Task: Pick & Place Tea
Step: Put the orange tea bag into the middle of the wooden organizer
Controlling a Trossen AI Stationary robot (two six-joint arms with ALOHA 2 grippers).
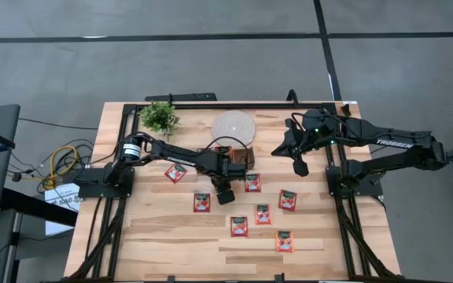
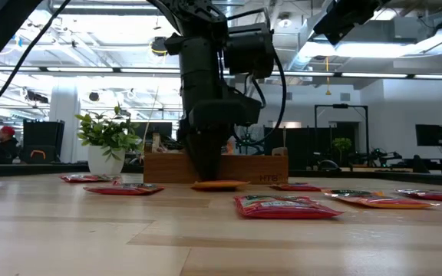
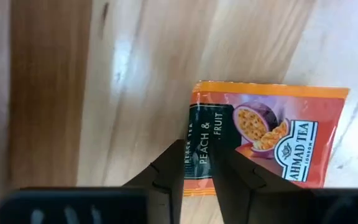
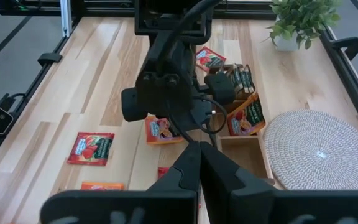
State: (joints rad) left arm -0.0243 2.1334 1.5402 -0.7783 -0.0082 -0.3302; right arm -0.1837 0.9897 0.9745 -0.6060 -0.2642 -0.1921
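Looking across your pale plank table (image 1: 171, 244), you see grey floor around it and a bright open room behind. A potted plant (image 1: 160, 117), a round woven white disc (image 1: 233, 126) and a brown wooden tray (image 4: 244, 146) with sachets standing in it sit at the far side. Flat, glossy red-orange tea sachets (image 1: 263, 214) lie scattered mid-table. Your left gripper (image 3: 197, 177) stands down on one sachet (image 3: 266, 134) just beside the tray, fingers narrowed astride its edge; a firm grip cannot be told. Your right gripper (image 4: 199, 163), fingers together and empty, hangs above the far right.
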